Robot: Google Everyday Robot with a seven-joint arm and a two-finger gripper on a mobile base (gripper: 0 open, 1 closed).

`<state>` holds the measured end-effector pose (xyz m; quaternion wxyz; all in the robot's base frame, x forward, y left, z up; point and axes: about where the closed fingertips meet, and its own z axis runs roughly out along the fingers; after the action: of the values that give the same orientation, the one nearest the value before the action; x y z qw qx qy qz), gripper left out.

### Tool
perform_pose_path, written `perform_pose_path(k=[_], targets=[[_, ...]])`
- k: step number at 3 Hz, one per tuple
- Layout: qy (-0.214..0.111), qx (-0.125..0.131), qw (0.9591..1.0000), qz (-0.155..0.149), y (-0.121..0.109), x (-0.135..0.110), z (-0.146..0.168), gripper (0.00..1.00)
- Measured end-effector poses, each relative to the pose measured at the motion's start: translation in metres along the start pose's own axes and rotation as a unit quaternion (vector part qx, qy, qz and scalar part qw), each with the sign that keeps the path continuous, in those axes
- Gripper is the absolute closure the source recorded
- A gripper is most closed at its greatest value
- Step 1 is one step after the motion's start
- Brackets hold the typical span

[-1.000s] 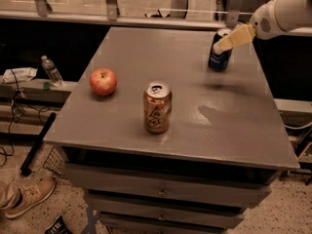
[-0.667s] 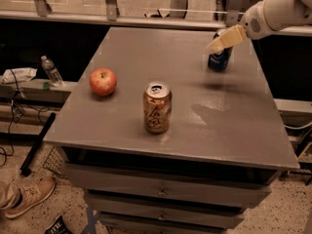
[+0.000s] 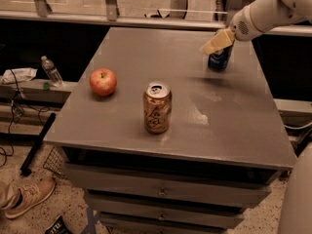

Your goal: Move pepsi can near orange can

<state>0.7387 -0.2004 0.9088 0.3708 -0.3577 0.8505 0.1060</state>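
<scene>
The pepsi can [image 3: 219, 60], dark blue, is at the far right of the grey table [image 3: 161, 48]; its top is hidden behind my gripper. My gripper [image 3: 216, 43] comes in from the upper right on a white arm and sits at the can's top, on its left side. It does not hold the can yet; the can rests on the table. The orange can [image 3: 157, 107] stands upright near the table's front middle, well apart from the pepsi can.
A red apple [image 3: 103, 82] lies on the table to the left of the orange can. The table has drawers [image 3: 161, 191] below. A plastic bottle [image 3: 50, 71], cables and a shoe [image 3: 29, 196] are on the left, off the table.
My gripper has shifted slightly to the left over the pepsi can. The pepsi can, orange can and apple stay where they were.
</scene>
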Motion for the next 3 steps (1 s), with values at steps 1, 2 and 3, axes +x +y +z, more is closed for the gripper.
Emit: perform_pose_path(k=[1,2,3], targets=[[0.004,0.000,0.9999,0.011,-0.005,0.004,0.007,0.38],[0.001,0.003,0.9999,0.012,-0.008,0.005,0.005,0.60],[-0.024,0.009,0.9995,-0.017,-0.001,-0.001,-0.021,0.84]])
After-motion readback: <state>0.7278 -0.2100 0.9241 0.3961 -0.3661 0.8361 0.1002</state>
